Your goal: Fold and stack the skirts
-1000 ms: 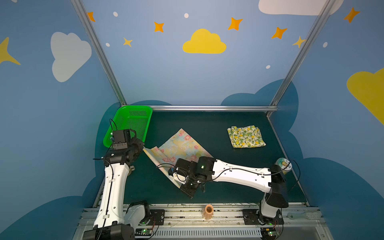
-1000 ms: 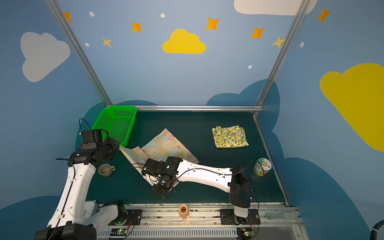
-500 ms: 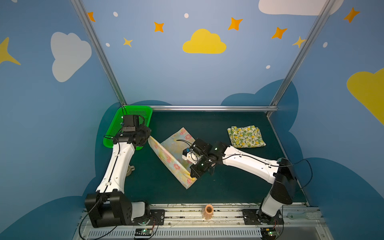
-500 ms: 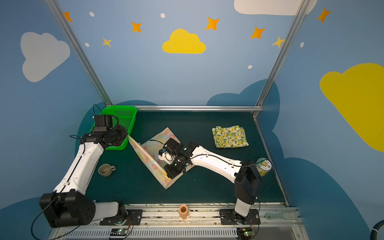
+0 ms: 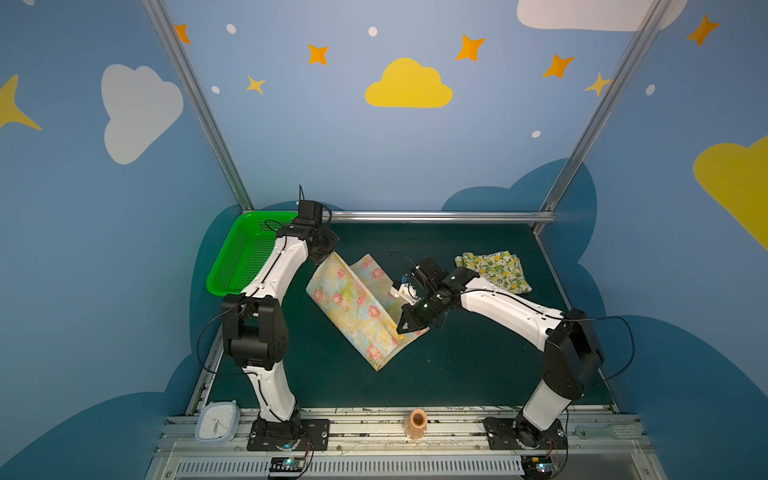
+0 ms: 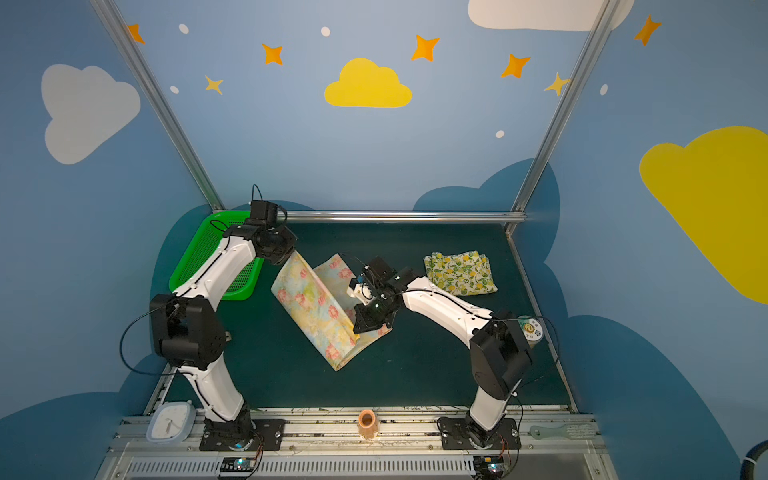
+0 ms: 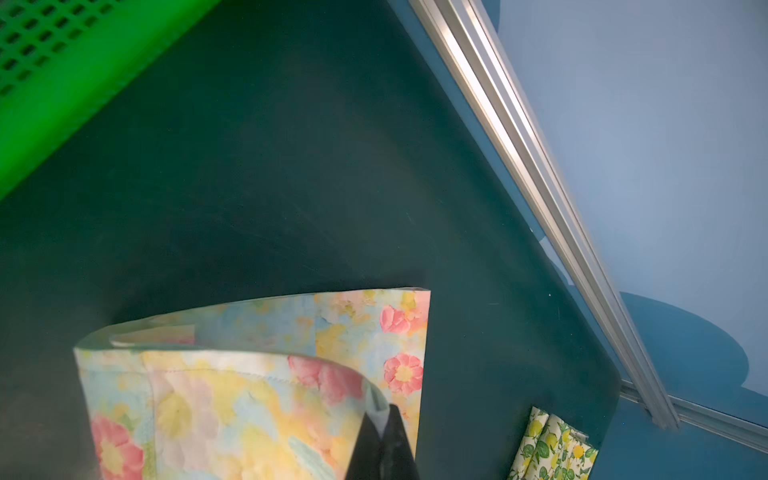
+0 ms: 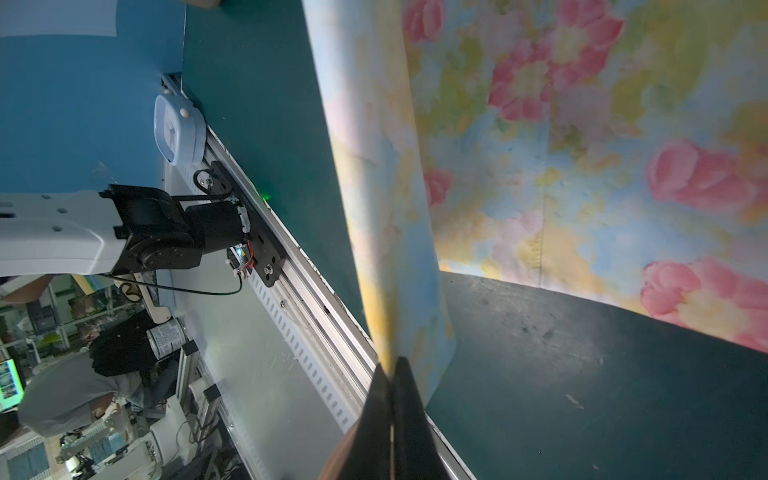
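Note:
The pale yellow skirt with pink flowers point(image 5: 353, 305) point(image 6: 318, 309) is in the middle of the table, one long edge raised and doubled over the part lying flat. My left gripper point(image 5: 330, 257) point(image 6: 292, 257) is shut on its far corner point(image 7: 384, 409). My right gripper point(image 5: 405, 328) point(image 6: 358, 328) is shut on the near corner of that edge point(image 8: 392, 362), and the flowered cloth point(image 8: 540, 145) hangs taut between them. The lemon-print skirt point(image 5: 494, 270) point(image 6: 461, 273) point(image 7: 552, 449) lies folded at the back right, apart from both grippers.
A green perforated basket point(image 5: 237, 266) point(image 7: 50, 83) stands at the back left beside my left arm. A pale blue clock point(image 5: 218, 422), an orange cup point(image 5: 417, 423) and a comb point(image 6: 561, 432) sit on the front rail. A round tin point(image 6: 531, 330) is by the right wall.
Both grippers have lifted the flowered skirt's front-left edge and carried it toward the back right, over the rest of the cloth. The lemon skirt has not moved.

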Motion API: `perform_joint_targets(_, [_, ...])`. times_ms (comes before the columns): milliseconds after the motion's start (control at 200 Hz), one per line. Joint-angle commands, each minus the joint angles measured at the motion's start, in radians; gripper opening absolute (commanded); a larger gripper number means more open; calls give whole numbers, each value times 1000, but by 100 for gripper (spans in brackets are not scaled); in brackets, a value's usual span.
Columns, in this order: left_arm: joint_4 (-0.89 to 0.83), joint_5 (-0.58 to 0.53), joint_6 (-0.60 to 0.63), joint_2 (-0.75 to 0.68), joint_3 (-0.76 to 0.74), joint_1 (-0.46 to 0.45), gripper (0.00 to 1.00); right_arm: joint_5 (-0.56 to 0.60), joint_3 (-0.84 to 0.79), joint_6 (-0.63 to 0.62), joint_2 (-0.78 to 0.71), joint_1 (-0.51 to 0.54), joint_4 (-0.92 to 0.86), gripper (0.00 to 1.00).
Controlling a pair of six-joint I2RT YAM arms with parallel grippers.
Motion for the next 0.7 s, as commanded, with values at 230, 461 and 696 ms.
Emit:
perform_joint_targets(230, [-60,-32,19,220,243,-57,4,-106,-63,18,63,-96,-18,0])
perform_joint_targets(461, [-90,-30,16,332,365,-78,4,-109,-62,9,99,-135,-23,0])
perform_joint_targets(696, [-124,-28,14,421,461,-85,4,-114,-39,-2,135,-167,-39,0])
